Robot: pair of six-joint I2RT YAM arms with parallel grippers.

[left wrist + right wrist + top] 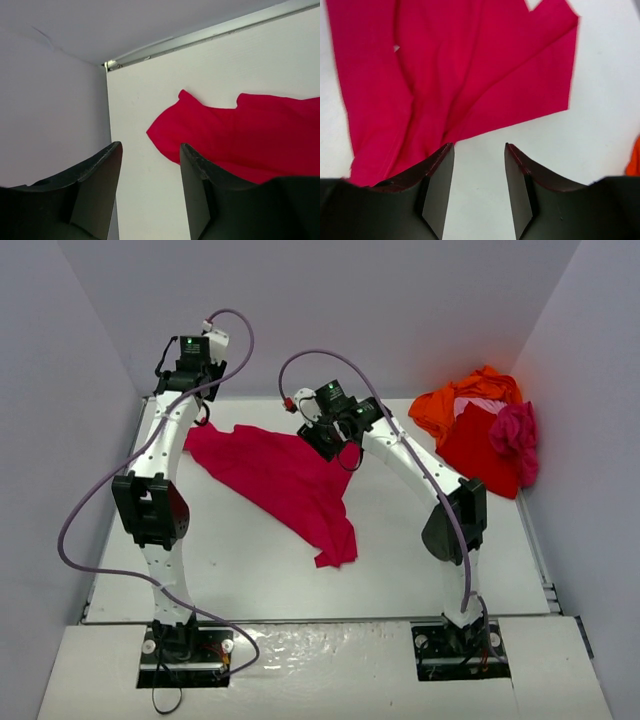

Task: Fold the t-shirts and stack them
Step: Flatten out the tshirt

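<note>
Altogether, one crimson t-shirt (285,480) lies spread; four other t-shirts (480,440) sit heaped.

No writing, label, brand, number or sign can be read in any view. The crimson shirt (280,480), the pile of shirts (480,430) at 2 o'clock and the table (250,570) show no lettering.

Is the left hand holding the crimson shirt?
No, the left hand is open, with only bare table in the gap; the shirt lies beyond.
</note>
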